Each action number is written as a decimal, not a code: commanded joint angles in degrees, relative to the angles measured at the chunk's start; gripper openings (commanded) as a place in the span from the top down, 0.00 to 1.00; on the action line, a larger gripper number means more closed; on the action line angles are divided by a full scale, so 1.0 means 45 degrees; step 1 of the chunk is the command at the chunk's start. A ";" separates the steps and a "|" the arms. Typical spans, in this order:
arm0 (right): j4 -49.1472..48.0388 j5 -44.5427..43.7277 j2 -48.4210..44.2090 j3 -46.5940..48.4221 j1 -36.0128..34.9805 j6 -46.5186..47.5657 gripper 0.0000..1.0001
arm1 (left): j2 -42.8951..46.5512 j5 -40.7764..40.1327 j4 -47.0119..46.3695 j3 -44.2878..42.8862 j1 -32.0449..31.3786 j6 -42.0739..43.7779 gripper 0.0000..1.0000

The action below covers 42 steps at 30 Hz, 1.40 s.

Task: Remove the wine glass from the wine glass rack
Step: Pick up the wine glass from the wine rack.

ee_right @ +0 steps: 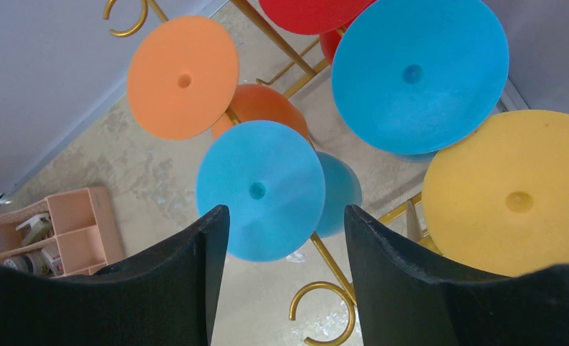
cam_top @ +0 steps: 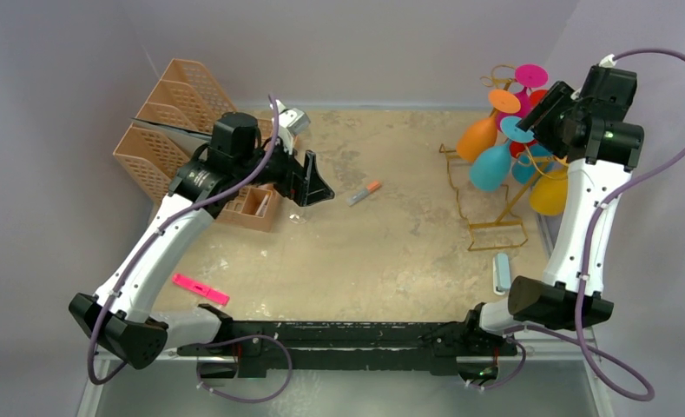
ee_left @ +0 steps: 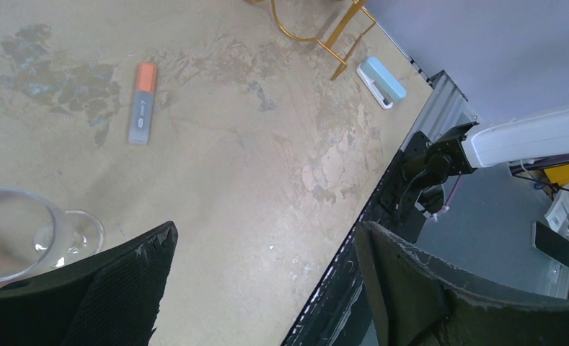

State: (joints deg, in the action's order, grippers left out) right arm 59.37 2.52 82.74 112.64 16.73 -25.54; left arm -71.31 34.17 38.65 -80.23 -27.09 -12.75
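Top view: the wine glass rack (cam_top: 486,208) stands at the far right of the table (cam_top: 391,252). The blue wine glass (cam_top: 493,167) hangs on it, with the right gripper (cam_top: 536,122) at its foot.
Left wrist view: the left gripper (ee_left: 263,238) is spread wide and empty.
Right wrist view: the jaws are parted, with the blue foot just ahead of the gap, ungripped

Soft, even light is filling the room.
Faint shadows are falling on the table (cam_top: 391,261); close edges are blurring slightly.
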 commanded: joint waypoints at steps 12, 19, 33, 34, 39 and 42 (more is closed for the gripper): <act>-0.1922 0.1194 -0.0490 -0.1380 0.0377 -0.0511 0.39 | 0.0769 -0.0663 -0.0414 0.0023 -0.0015 -0.0183 0.08; -0.2825 0.2301 -0.0638 -0.2199 0.1041 -0.1478 0.45 | 0.0826 -0.0675 -0.0333 -0.0159 -0.0015 -0.0193 0.08; -0.3586 0.3142 -0.1164 -0.3002 0.1587 -0.2257 0.69 | 0.0767 -0.0551 -0.0172 -0.0394 -0.0012 -0.0329 0.08; -0.3617 0.3154 -0.1192 -0.3051 0.1598 -0.2269 0.70 | 0.0788 -0.0561 -0.0172 -0.0395 -0.0014 -0.0330 0.08; -0.3679 0.3268 -0.1276 -0.3211 0.1657 -0.2377 0.74 | 0.0788 -0.0553 -0.0172 -0.0356 -0.0014 -0.0369 0.08; -0.3717 0.3407 -0.1322 -0.3338 0.1706 -0.2463 0.80 | 0.0771 -0.0524 -0.0140 -0.0336 -0.0005 -0.0388 0.08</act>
State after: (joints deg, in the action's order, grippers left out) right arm 44.49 15.92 78.15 98.41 23.83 -35.59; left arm -68.66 31.27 38.68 -80.03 -27.09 -13.47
